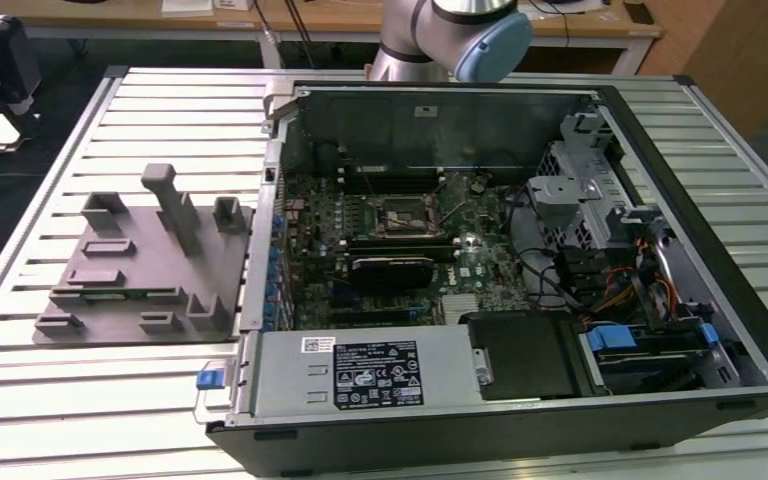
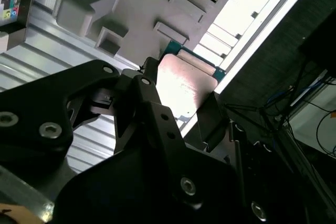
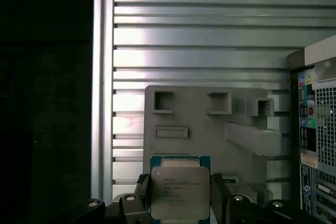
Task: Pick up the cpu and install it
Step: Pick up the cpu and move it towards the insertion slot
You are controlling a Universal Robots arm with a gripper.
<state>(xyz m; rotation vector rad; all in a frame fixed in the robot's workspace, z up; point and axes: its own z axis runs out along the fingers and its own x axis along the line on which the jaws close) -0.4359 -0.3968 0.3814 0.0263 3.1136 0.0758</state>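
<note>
Clamped on the cpu [image 3: 178, 184] with the gripper [image 3: 181, 199], black fingers [image 3: 140, 190] pressing two opposite edges, silvery top plate toward the camera in both wrist views. Held apparently clear of the grey fixture tray [image 3: 210, 124], near its edge, over the slatted table [image 3: 199, 24]; in the exterior view, tray at 9 o'clock of the open computer case [image 1: 438, 130]. Probably light, thin, stiff but fragile; smooth metal likely slippery. Best taken by the rim edges, level, with modest force.
</note>
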